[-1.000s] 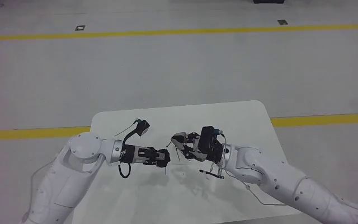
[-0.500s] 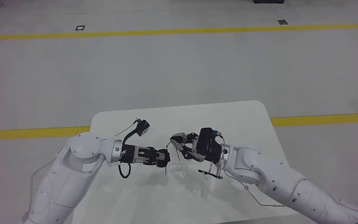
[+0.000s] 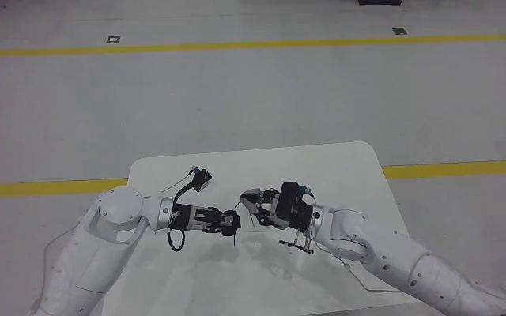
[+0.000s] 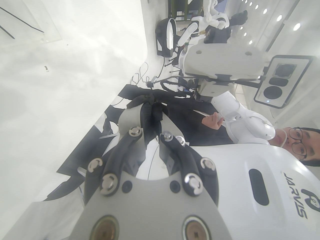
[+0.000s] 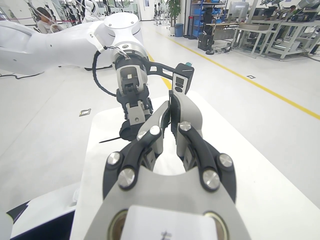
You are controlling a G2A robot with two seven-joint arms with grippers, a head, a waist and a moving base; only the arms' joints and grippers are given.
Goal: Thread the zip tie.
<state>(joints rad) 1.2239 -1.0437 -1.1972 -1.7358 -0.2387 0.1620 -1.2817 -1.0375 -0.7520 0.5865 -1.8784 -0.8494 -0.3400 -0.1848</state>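
At the middle of the white table (image 3: pixel 340 162), seen from above, the robot's two arms stand tip to tip. The left gripper (image 3: pixel 231 223), on the arm stretched in from the table's left side, has its fingers pressed together on the black zip tie (image 5: pixel 109 140). The tie's thin tail sticks out sideways from the fingertips. In the top view a fine dark strand hangs just below those same tips, over the tabletop. The right gripper (image 5: pixel 170 104) faces the left one from just beside it, near but apart. Its fingers are closed pad to pad, and I cannot tell whether any part of the tie lies between them. Both grippers are raised above the table's surface. A yellow line (image 3: pixel 237 46) crosses the floor well beyond the table's far edge.
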